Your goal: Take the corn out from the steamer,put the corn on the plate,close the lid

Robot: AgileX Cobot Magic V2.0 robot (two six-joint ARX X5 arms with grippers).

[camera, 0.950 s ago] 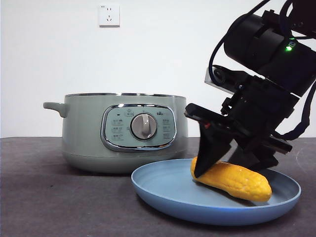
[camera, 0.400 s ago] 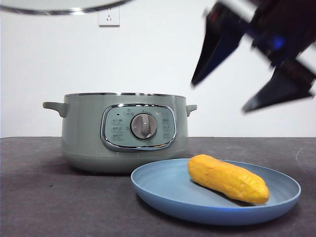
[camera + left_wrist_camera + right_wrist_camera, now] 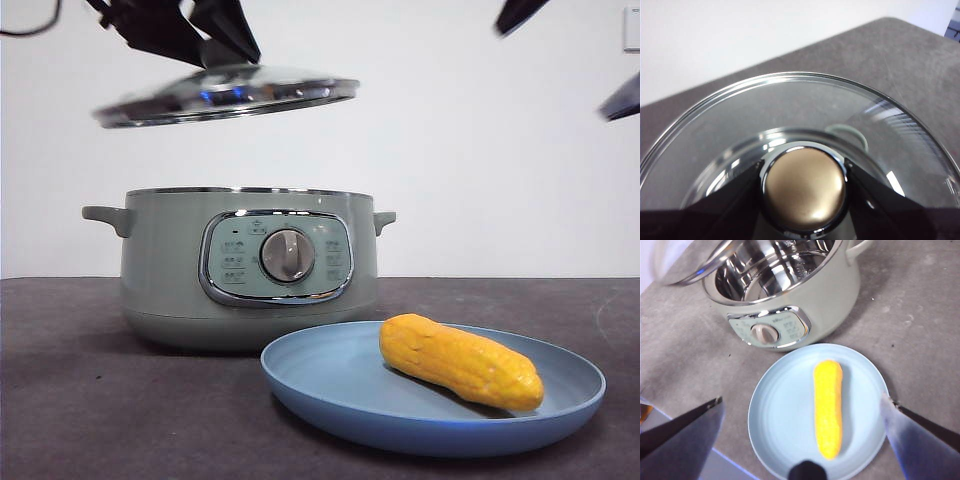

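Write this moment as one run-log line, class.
corn: lying on plate | lid: held above open steamer | left gripper: shut on lid knob | right gripper: open, raised above plate

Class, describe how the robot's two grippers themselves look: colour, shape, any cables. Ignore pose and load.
Both are black. The left gripper shows flat, wedge-like jaws. The right gripper has long jaws tapering to points, blurred and greyish up close. A thin dark cable loops at the front view's top corner. No markings visible.
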